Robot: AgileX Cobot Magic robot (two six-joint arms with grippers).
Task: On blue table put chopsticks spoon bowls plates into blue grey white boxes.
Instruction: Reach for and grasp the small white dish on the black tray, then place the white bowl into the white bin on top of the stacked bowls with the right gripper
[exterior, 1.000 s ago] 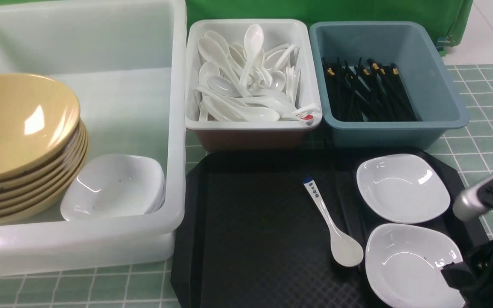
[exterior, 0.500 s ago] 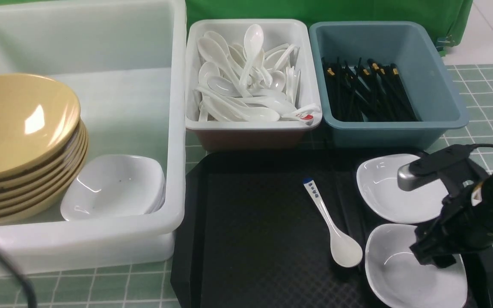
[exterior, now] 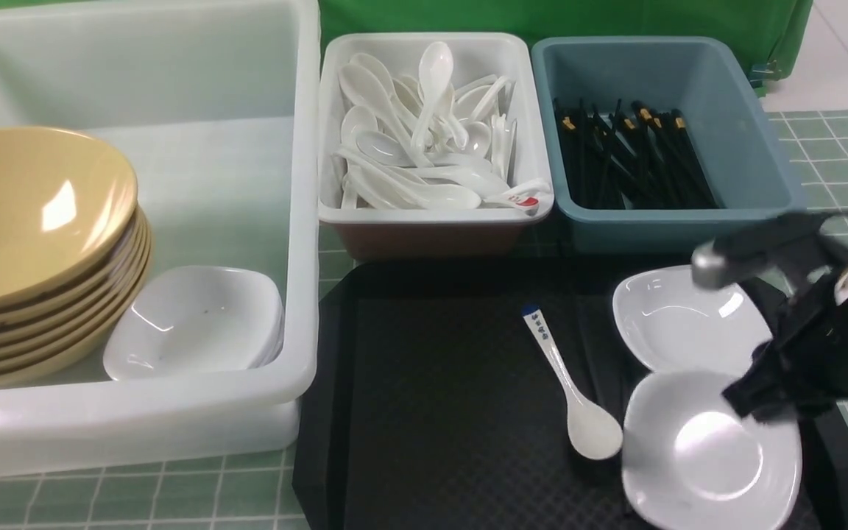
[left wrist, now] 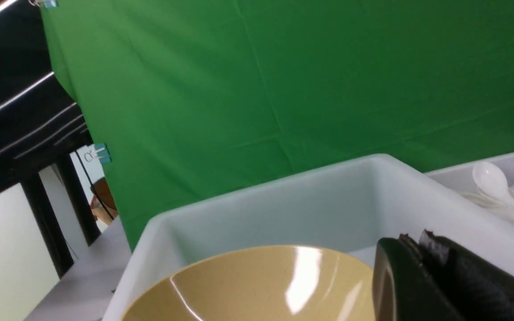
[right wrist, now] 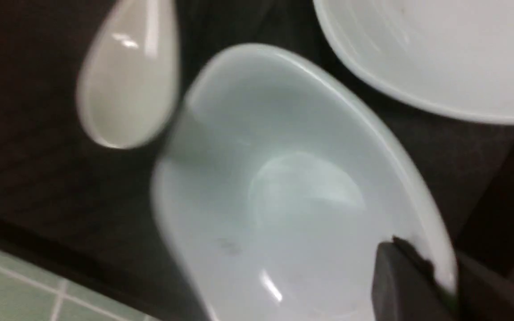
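Near edge of black tray: right gripper pinching right rim of nearest plate. Blue-tipped spoon lies just left of it, bowl end nearest. 2nd plate behind, rims overlapping in front view. Farther left, left gripper pressed together, empty, in front of stacked bowls in large white tub.
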